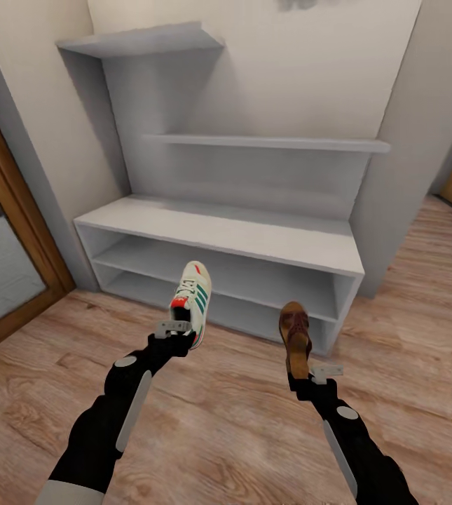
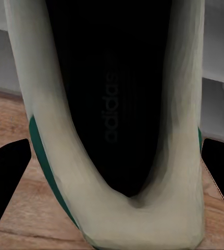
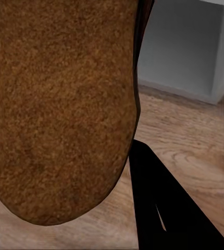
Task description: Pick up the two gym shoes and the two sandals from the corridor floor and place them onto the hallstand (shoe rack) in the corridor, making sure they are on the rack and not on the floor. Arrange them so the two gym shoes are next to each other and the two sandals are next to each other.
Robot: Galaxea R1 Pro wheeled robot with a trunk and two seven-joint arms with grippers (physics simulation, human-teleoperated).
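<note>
Left gripper (image 1: 174, 330) clamps gym shoe (image 1: 193, 300), right gripper (image 1: 322, 372) clamps sandal (image 1: 295, 335), hallstand (image 1: 218, 235) bare at 12 o'clock. Left wrist: shoe (image 2: 112, 125) gripped. Right wrist: sandal (image 3: 60, 104) gripped. Nothing placed yet.

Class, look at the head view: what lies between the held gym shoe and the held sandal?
Nothing hangs between the gym shoe and the sandal; behind that gap show the hallstand's lower tiers and bare corridor floor.
</note>
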